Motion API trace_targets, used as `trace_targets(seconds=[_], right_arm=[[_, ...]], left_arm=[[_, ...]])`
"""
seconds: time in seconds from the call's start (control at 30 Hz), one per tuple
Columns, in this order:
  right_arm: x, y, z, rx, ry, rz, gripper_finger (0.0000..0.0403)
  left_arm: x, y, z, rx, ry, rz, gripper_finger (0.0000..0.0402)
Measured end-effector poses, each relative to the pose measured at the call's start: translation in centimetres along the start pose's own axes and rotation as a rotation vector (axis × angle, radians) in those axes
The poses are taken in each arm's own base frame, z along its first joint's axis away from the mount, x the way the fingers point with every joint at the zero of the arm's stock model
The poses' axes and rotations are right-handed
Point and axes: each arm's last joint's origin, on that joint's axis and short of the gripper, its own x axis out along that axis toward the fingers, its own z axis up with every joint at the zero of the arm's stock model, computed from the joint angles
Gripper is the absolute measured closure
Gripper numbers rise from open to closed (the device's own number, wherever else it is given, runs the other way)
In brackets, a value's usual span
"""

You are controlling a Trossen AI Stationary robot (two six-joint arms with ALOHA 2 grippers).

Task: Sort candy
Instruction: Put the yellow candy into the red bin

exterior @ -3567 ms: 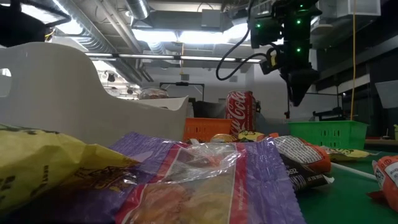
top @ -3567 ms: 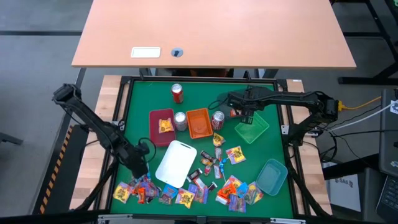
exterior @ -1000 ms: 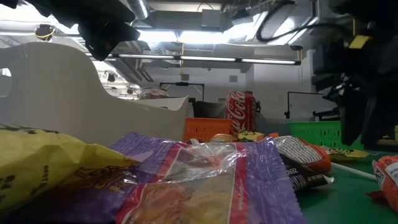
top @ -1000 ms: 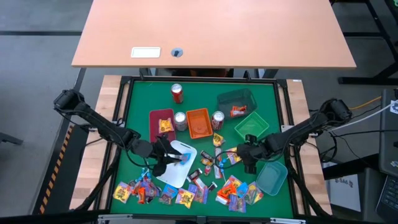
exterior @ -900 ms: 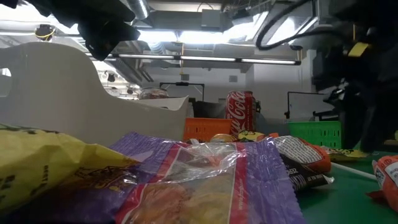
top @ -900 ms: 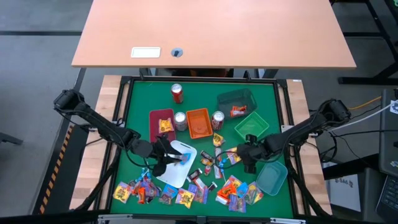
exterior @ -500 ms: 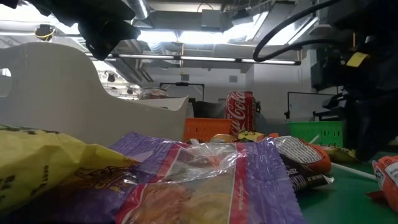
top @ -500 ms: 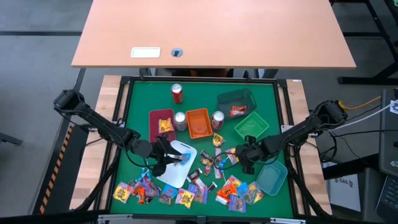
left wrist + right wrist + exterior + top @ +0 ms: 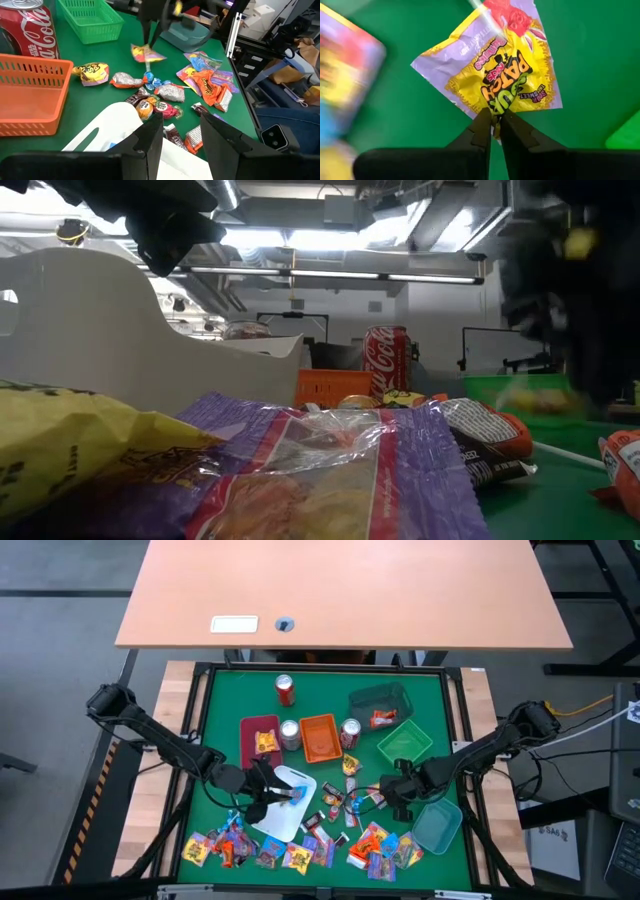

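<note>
While the low view shows only a dark blur on its right side, the right wrist view shows it clearly: the right gripper (image 9: 495,122) is pinching the corner of a yellow and purple candy packet (image 9: 502,75), its two tips pressed on the wrapper. From above, that gripper (image 9: 392,792) sits just beside the teal tray (image 9: 437,825), but the packet is too small to make out there. The left wrist view shows it dangling under the far arm, near the green basket (image 9: 90,20). The left gripper (image 9: 275,792) is over the white tray (image 9: 283,815), its fingers (image 9: 145,140) spread apart with nothing seen between them. More candy (image 9: 300,852) is piled past the white tray's end. Much of the low view is filled by a purple wrapper (image 9: 300,470).
</note>
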Motion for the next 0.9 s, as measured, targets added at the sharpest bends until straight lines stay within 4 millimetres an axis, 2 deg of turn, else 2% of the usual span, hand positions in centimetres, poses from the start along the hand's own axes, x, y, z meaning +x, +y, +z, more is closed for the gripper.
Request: trace_targets(seconds=[0.13, 0.27, 0.5, 0.63, 0.9], right_arm=[[-2.1, 0.5, 1.2, -0.029, 0.027, -0.012, 0.0387], [-4.4, 1.3, 2.9, -0.077, -0.015, 0.012, 0.0396], [-8.2, 2.3, 6.2, -0.204, -0.234, -0.062, 0.0388], [-9.5, 1.9, 8.3, -0.238, -0.382, -0.073, 0.0395], [-9.9, -1.1, 12.6, -0.317, -0.638, -0.026, 0.0395]], left_arm=[[0.0, 0.0, 0.0, 0.000, 0.000, 0.000, 0.0281], [0.0, 0.1, 0.0, 0.000, -0.011, 0.022, 0.0281], [-0.2, 0.0, 0.3, -0.009, -0.030, 0.015, 0.0283], [-0.7, -0.3, 0.6, -0.043, -0.045, -0.006, 0.0286], [-1.9, -1.6, 0.5, -0.145, -0.018, -0.126, 0.0286]])
